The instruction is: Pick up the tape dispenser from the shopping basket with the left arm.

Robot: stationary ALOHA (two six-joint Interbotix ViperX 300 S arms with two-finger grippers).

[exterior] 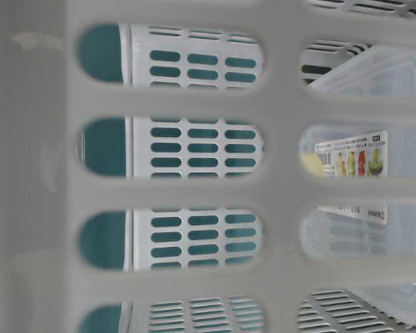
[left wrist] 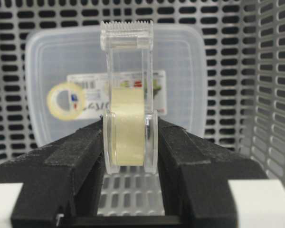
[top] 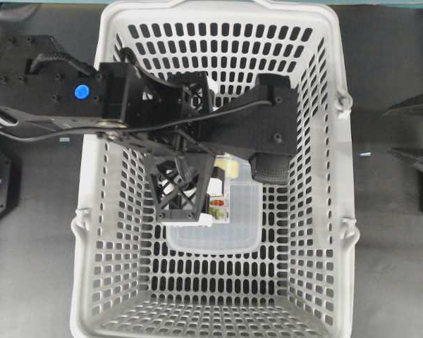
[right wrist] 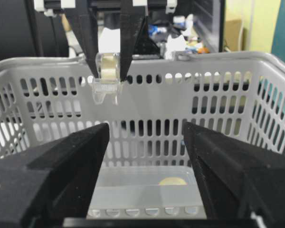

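Left wrist: tape dispenser (left wrist: 129, 123) between gripper (left wrist: 129, 156) fingers

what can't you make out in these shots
- Tape dispenser: hidden in the overhead view by the left arm.
- Box label print: blurred in the left wrist view, too small from table level.
- Right gripper: overhead view cuts it off at the frame edge.
- Basket inside: table-level view mostly blocked by its near wall.

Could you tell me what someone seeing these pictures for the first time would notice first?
The eye goes first to the tape dispenser, clamped between the fingers of the left end effector and lifted about level with the rim of the shopping basket. Below it, a translucent lidded box lies on the basket floor. The right end effector stands open outside the basket, empty.
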